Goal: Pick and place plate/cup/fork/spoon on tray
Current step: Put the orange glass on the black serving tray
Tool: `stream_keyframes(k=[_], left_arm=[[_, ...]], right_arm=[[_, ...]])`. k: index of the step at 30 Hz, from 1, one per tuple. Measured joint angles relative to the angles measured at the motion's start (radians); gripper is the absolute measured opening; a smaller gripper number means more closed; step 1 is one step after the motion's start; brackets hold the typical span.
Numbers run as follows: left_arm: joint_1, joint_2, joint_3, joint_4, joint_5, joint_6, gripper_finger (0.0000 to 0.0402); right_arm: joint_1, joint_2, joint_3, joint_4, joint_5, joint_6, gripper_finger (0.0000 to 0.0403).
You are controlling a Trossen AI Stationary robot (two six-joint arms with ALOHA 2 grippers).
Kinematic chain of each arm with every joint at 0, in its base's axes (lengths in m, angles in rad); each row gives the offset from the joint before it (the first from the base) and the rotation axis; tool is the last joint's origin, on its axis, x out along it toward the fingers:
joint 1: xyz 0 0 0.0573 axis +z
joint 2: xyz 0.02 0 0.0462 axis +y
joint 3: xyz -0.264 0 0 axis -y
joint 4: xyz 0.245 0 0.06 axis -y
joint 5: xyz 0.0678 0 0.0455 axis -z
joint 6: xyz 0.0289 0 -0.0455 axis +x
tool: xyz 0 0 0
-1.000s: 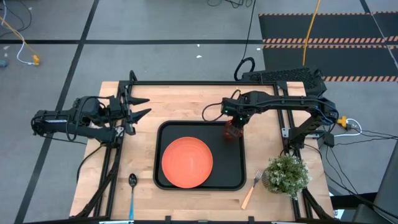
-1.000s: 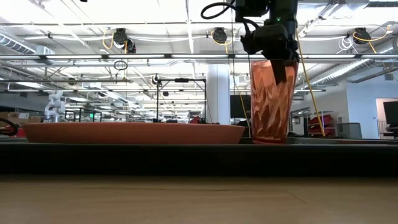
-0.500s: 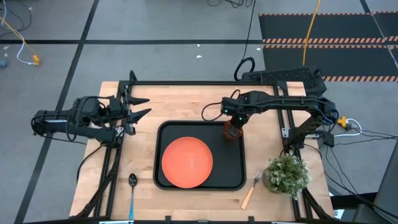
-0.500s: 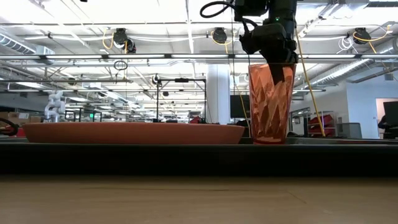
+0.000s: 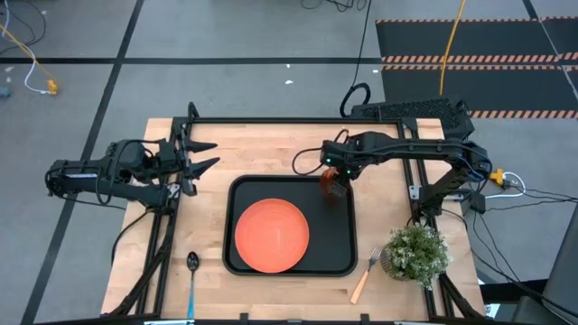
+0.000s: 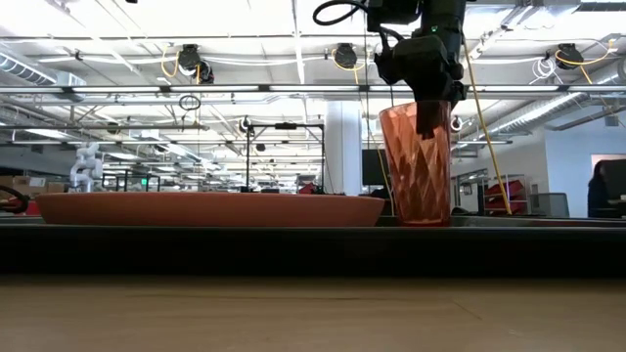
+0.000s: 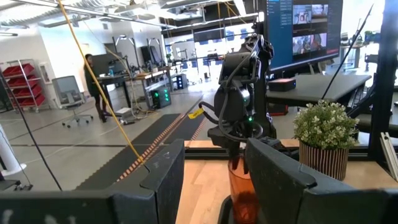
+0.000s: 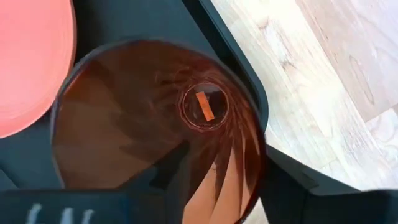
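Note:
The orange cup (image 5: 336,188) stands upright on its base in the far right corner of the black tray (image 5: 334,236), beside the orange plate (image 5: 271,235), which lies flat on the tray. My right gripper (image 8: 227,165) hangs over the cup, pointing steeply down and open, one finger inside the cup and one outside its wall. The blue-handled spoon (image 5: 191,275) lies on the table left of the tray. On the table to the tray's right lies the tan-handled fork (image 5: 365,273). My left gripper (image 5: 200,162) waits open and level at the far left. My right gripper comes at the cup from above, one finger (image 8: 174,165) inside it and the other (image 8: 292,186) outside, on either side of the wall (image 8: 258,146) nearest the tray's corner. I cannot tell whether either finger touches the wall. The cup stands on the tray.
A potted plant (image 5: 415,253) stands at the table's near right, close to the fork. The tray's rim (image 8: 236,68) runs right beside the cup. Bare wood lies between the tray and the table's far edge.
My right gripper has opened and let go of the cup's wall without leaving its place. The cup's rim has sunk a little and shifted slightly toward the table's left. The cup now stands on the tray.

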Motion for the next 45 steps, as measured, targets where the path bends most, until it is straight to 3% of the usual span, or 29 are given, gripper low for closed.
stream_keyframes(k=[9,23,25,30,34,40,45], left_arm=[[0.000,0.000,0.000,0.000,0.000,0.001,0.0177],[0.000,0.000,0.000,0.000,0.000,-0.001,0.0177],[0.000,0.000,0.000,0.001,0.000,-0.001,0.0177],[0.000,0.000,0.000,0.001,0.000,-0.002,0.0177],[0.000,0.000,0.000,0.001,0.000,-0.002,0.0177],[0.000,0.000,0.000,0.001,0.000,0.001,0.0177],[0.000,0.000,0.000,0.002,0.000,0.005,0.0177]], right_arm=[[0.000,-0.115,0.000,0.038,-0.024,0.052,0.0198],[0.004,-0.326,0.000,0.321,-0.030,0.059,0.0201],[0.016,-0.326,0.000,0.401,-0.076,0.014,0.0201],[0.075,-0.312,-0.063,0.741,-0.326,-0.038,0.0201],[0.122,-0.272,-0.165,0.998,-0.365,0.091,0.0201],[0.179,-0.137,-0.193,0.908,-0.361,0.097,0.0200],[0.217,-0.049,-0.073,0.870,-0.341,-0.007,0.0200]])
